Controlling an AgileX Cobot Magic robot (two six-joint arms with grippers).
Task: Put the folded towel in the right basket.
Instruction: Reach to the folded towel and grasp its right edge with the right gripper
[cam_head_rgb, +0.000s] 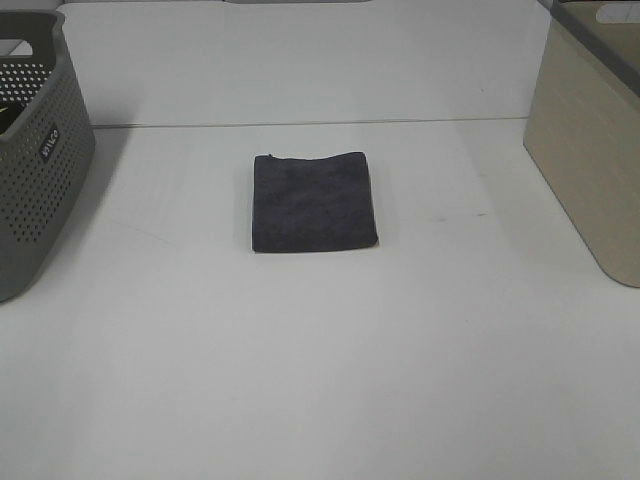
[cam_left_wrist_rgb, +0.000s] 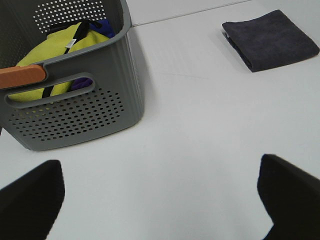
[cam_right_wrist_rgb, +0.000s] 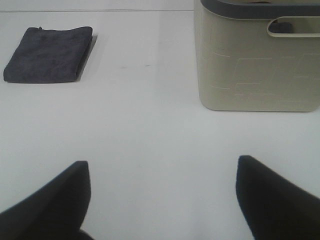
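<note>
A dark grey folded towel (cam_head_rgb: 314, 201) lies flat in the middle of the white table; it also shows in the left wrist view (cam_left_wrist_rgb: 270, 39) and the right wrist view (cam_right_wrist_rgb: 49, 54). The right basket (cam_head_rgb: 592, 150) is beige with a dark rim and stands at the table's right edge; the right wrist view shows it too (cam_right_wrist_rgb: 257, 57). My left gripper (cam_left_wrist_rgb: 162, 197) is open and empty, well short of the towel, near the left basket. My right gripper (cam_right_wrist_rgb: 162, 195) is open and empty, in front of the beige basket. Neither gripper shows in the high view.
A grey perforated basket (cam_head_rgb: 35, 150) stands at the left edge, holding yellow and blue cloth (cam_left_wrist_rgb: 55, 55). The white table (cam_head_rgb: 320, 360) lies between the two baskets.
</note>
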